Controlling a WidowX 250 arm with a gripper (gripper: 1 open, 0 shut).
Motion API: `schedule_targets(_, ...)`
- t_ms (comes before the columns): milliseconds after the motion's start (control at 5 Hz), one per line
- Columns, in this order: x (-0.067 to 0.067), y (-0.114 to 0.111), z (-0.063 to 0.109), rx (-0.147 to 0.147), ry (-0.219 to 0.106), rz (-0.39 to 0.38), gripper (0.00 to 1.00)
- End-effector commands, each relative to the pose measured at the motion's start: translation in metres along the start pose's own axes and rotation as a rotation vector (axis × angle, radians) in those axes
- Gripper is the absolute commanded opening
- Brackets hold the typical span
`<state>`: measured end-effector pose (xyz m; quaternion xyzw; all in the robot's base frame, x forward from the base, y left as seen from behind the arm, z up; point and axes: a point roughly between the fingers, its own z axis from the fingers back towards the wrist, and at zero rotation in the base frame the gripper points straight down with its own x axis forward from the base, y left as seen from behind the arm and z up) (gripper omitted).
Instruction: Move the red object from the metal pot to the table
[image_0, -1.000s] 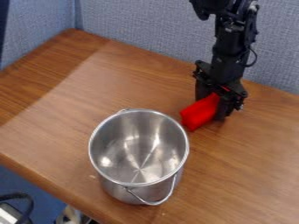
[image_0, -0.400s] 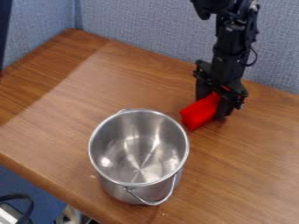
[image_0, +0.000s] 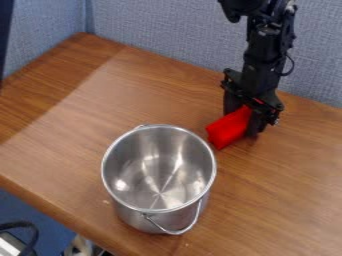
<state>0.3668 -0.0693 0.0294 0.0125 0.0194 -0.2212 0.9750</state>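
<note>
Gripper (image_0: 250, 112) points down, fingers clamped on the far end of the red block (image_0: 229, 130), which rests on the table (image_0: 94, 90) beside the pot (image_0: 159, 175), outside it.

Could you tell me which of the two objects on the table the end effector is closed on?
The red object; the end effector is shut on it, down on the table. The metal pot stands apart, empty.
</note>
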Motion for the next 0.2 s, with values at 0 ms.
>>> schedule_targets(0, 0.0096, 0.0072, 0.0186, 0.021, -0.057, 0.008, 0.00)
